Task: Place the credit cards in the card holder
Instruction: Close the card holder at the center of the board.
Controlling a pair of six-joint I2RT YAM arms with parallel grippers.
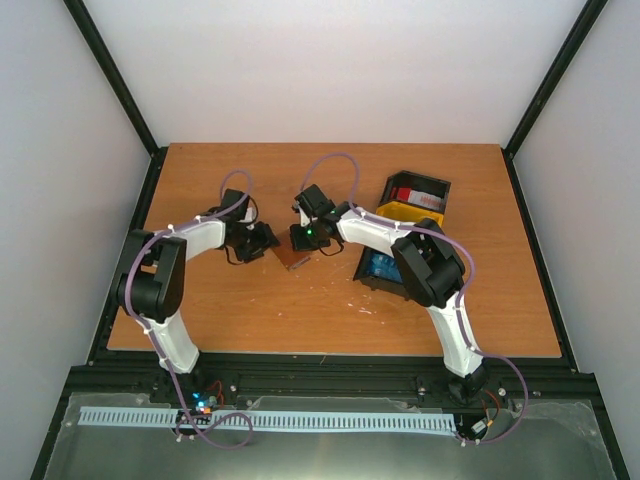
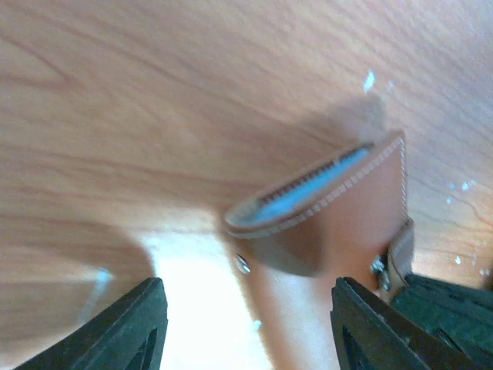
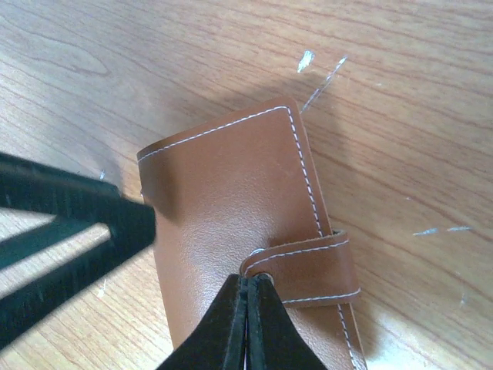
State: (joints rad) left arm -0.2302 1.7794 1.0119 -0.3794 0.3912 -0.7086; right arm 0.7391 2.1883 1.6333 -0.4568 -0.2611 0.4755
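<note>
The brown card holder (image 1: 292, 259) lies on the table between my two grippers. Seen from the left wrist, the card holder (image 2: 339, 223) shows a grey-blue inside along its slightly raised edge. My left gripper (image 2: 248, 324) is open, one finger over bare table and the other over the holder. My right gripper (image 3: 248, 281) is shut, its tips against the end of the clasp strap (image 3: 308, 266) on the card holder (image 3: 223, 193). A red and white credit card (image 1: 407, 195) lies in a black tray, and blue credit cards (image 1: 383, 267) lie in another.
The black tray (image 1: 437, 190) sits at the back right, a yellow tray (image 1: 405, 212) just in front of it, and a second black tray (image 1: 366, 275) under my right arm. A finger of the left gripper (image 3: 77, 220) reaches into the right wrist view. White scuffs mark the wood.
</note>
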